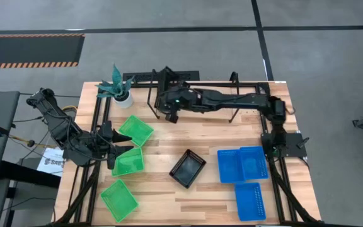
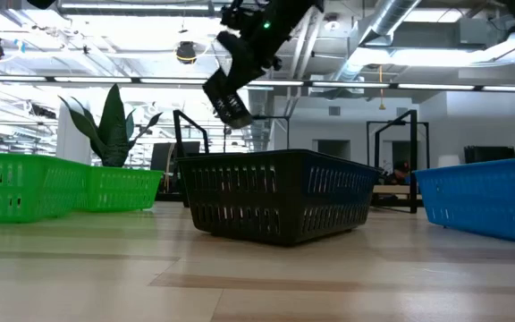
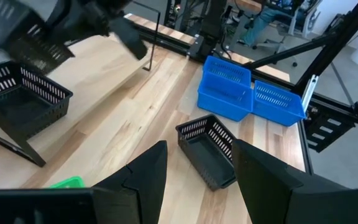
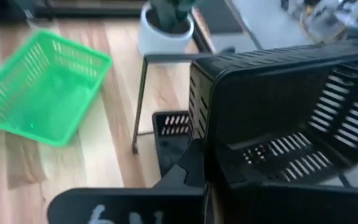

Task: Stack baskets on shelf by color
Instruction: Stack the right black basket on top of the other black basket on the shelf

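My right gripper [image 1: 169,112] reaches across the shelf [image 1: 244,84] at the table's far side. It is shut on a black basket [image 4: 278,112], held tilted above a second black basket [image 4: 173,140] that rests on the shelf. A third black basket [image 1: 188,168] sits on its bottom at the table's middle. Three green baskets [image 1: 135,129] [image 1: 128,161] [image 1: 118,199] lie at the left and three blue ones [image 1: 241,164] [image 1: 249,200] at the right. My left gripper [image 1: 111,150] is open and empty beside the green baskets. My right gripper holds the black basket by one end wall [image 4: 211,134]. One finger [image 4: 188,167] lies on the wall's outer side; the basket hides the other. The basket is lifted clear and tilted, over the black basket on the shelf.
A potted plant [image 1: 120,88] stands at the far left corner, close to the shelf's left legs [image 4: 138,106]. Black frame rails run along the table's left and right edges. Bare wood shows between the middle black basket and the near edge.
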Controlling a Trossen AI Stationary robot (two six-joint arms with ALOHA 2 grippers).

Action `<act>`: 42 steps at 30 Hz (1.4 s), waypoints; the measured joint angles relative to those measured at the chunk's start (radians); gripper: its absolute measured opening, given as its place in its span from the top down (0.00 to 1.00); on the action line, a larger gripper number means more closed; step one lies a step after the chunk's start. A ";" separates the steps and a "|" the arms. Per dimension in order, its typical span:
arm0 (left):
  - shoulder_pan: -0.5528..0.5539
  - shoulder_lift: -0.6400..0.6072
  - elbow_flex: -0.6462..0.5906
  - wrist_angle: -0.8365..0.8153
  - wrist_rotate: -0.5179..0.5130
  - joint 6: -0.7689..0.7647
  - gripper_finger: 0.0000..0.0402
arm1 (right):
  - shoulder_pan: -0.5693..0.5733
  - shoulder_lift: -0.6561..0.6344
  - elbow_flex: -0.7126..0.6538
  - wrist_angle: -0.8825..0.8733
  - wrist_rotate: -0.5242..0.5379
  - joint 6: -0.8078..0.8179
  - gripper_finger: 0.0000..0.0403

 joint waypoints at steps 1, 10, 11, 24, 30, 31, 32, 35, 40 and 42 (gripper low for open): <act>0.000 0.000 0.000 -0.004 0.001 -0.003 0.58 | 0.001 0.032 0.044 -0.034 0.014 -0.001 0.97; 0.000 0.000 0.000 -0.020 0.026 -0.029 0.58 | 0.003 0.214 0.367 -0.331 0.104 0.083 0.97; 0.000 0.000 0.000 -0.020 0.026 -0.029 0.58 | 0.001 0.233 0.386 -0.346 0.105 0.091 0.97; 0.000 0.000 0.000 -0.021 0.037 -0.029 0.58 | -0.011 0.319 0.433 -0.398 0.104 0.106 0.97; 0.000 0.000 0.000 -0.022 0.037 -0.029 0.58 | -0.011 0.319 0.433 -0.405 0.095 0.105 0.96; 0.000 0.000 0.000 -0.022 0.037 -0.029 0.58 | -0.011 0.319 0.433 -0.413 0.081 0.104 0.95; 0.000 0.000 0.000 -0.022 0.037 -0.029 0.58 | -0.011 0.319 0.433 -0.421 0.063 0.103 0.94; 0.000 0.000 0.000 -0.022 0.037 -0.029 0.58 | -0.011 0.319 0.433 -0.430 0.033 0.103 0.91; 0.000 0.000 0.000 -0.022 0.037 -0.029 0.58 | -0.010 0.319 0.433 -0.431 0.026 0.103 0.86; 0.000 0.000 0.000 -0.021 0.037 -0.029 0.58 | -0.010 0.319 0.433 -0.431 0.027 0.102 0.85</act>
